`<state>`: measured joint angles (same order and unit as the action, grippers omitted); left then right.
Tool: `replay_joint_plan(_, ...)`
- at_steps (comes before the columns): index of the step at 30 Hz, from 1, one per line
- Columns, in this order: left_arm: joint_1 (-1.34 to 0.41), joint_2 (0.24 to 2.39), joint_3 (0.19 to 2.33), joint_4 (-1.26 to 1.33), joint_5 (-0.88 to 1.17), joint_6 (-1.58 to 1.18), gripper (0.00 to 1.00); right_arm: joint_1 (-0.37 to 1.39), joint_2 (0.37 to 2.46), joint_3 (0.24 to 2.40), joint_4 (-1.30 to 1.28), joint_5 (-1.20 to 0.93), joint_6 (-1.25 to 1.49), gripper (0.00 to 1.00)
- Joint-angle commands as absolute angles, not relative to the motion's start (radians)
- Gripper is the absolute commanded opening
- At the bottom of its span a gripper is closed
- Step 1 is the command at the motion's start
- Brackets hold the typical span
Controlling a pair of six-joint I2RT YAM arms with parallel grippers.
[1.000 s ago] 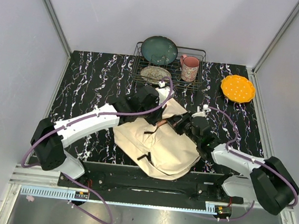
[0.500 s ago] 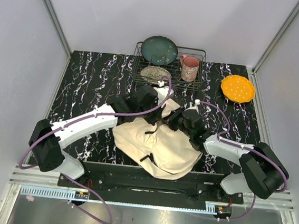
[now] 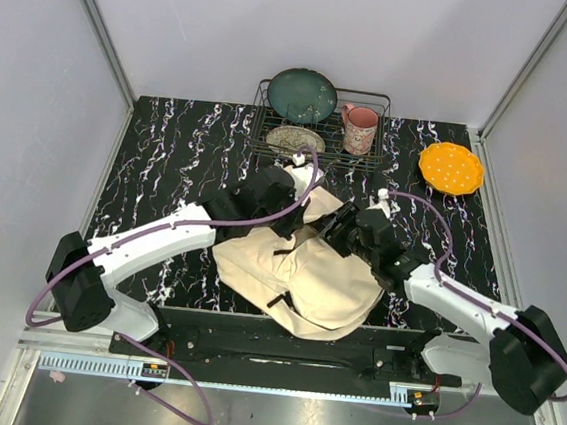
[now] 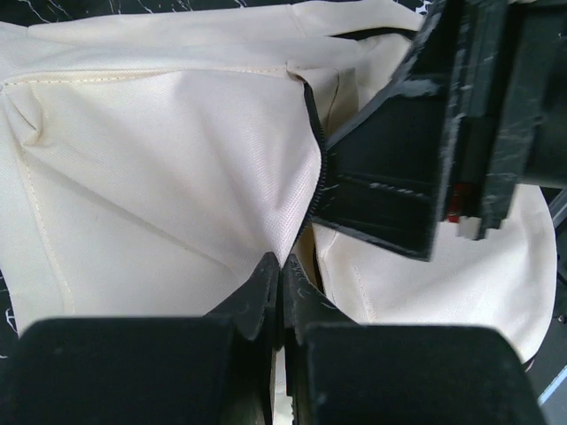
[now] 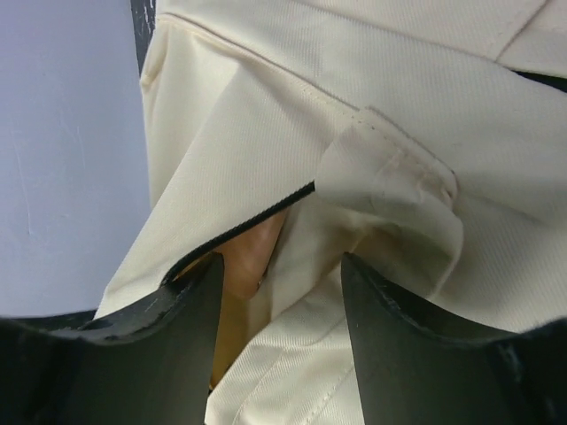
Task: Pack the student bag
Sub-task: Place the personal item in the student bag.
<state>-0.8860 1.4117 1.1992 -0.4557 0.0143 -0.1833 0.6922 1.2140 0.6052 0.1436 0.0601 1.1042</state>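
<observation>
The student bag (image 3: 308,275), cream canvas with a black zipper, lies crumpled at the table's near middle. My left gripper (image 3: 290,221) is shut on the bag's cloth at the zipper edge (image 4: 312,133) and holds that flap up; in the left wrist view its tips (image 4: 282,264) meet on the fabric (image 4: 159,159). My right gripper (image 3: 339,230) stands open at the bag's mouth, jaws apart (image 5: 279,266) over cream fabric (image 5: 399,80). A tan-orange thing (image 5: 257,252) shows inside the opening under the zipper, touching neither jaw.
A wire dish rack (image 3: 364,160) at the back holds a dark green plate (image 3: 302,95), a patterned plate (image 3: 293,139) and a pink mug (image 3: 359,129). An orange plate (image 3: 451,167) lies back right. The right arm's black housing (image 4: 399,168) hangs close above the left gripper.
My right gripper has gone from shut to open at the bag's mouth. The brown thing at its tips a second ago now lies inside the opening. The left gripper keeps its hold.
</observation>
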Motion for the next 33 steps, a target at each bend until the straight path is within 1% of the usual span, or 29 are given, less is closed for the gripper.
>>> replay_joint_plan(1,-0.897,1.332,1.21,-0.318,0.003,-0.215,0.0,0.699,1.114,0.62,0.006,0.138,1.048,0.62)
replay_joint_plan(4,-0.897,1.331,1.207,-0.322,-0.023,-0.216,0.01,0.699,1.06,0.629,-0.104,0.162,1.048,0.61)
replay_joint_plan(6,-0.897,1.328,1.204,-0.327,-0.034,-0.224,0.06,0.698,1.023,0.624,-0.161,0.184,1.057,0.61)
replay_joint_plan(7,-0.897,1.327,1.206,-0.336,-0.035,-0.229,0.11,0.699,0.972,0.618,-0.199,0.21,1.06,0.61)
replay_joint_plan(8,-0.897,1.322,1.201,-0.342,-0.031,-0.233,0.25,0.699,0.942,0.605,-0.216,0.222,1.058,0.61)
replay_joint_plan(9,-0.897,1.318,1.197,-0.347,-0.028,-0.244,0.31,0.699,0.913,0.598,-0.228,0.233,1.054,0.61)
replay_joint_plan(10,-0.897,1.312,1.192,-0.359,-0.025,-0.255,0.4,0.699,0.855,0.595,-0.254,0.25,1.048,0.61)
replay_joint_plan(11,-0.899,1.29,1.184,-0.359,-0.023,-0.267,0.58,0.698,0.829,0.594,-0.264,0.256,1.04,0.61)
replay_joint_plan(12,-0.897,1.273,1.164,-0.357,-0.028,-0.294,0.64,0.699,0.806,0.595,-0.276,0.262,1.028,0.61)
replay_joint_plan(15,-0.896,1.197,1.112,-0.339,-0.058,-0.351,0.77,0.698,0.744,0.607,-0.316,0.265,1.008,0.64)
replay_joint_plan(18,-0.897,1.125,1.062,-0.356,-0.138,-0.428,0.82,0.699,0.744,0.64,-0.328,0.215,0.957,0.65)
replay_joint_plan(20,-0.896,1.076,1.033,-0.416,-0.214,-0.486,0.82,0.699,0.785,0.678,-0.33,0.146,0.931,0.65)
replay_joint_plan(23,-0.897,0.99,0.924,-0.478,-0.264,-0.667,0.82,0.699,0.856,0.734,-0.336,0.04,0.871,0.64)
replay_joint_plan(24,-0.897,0.962,0.855,-0.486,-0.258,-0.769,0.82,0.699,0.873,0.748,-0.336,0.017,0.836,0.63)
replay_joint_plan(26,-0.899,0.864,0.777,-0.476,-0.217,-0.865,0.81,0.701,0.91,0.791,-0.344,-0.06,0.805,0.62)
replay_joint_plan(27,-0.897,0.829,0.699,-0.463,-0.204,-0.941,0.81,0.701,0.922,0.805,-0.345,-0.083,0.776,0.61)
replay_joint_plan(29,-0.899,0.731,0.632,-0.42,-0.192,-0.997,0.81,0.707,0.96,0.837,-0.342,-0.153,0.746,0.59)
replay_joint_plan(30,-0.899,0.704,0.582,-0.401,-0.193,-1.026,0.81,0.712,0.972,0.845,-0.342,-0.164,0.723,0.59)
replay_joint_plan(33,-0.899,0.643,0.539,-0.42,-0.215,-1.087,0.81,0.741,1.021,0.874,-0.36,-0.175,0.668,0.57)
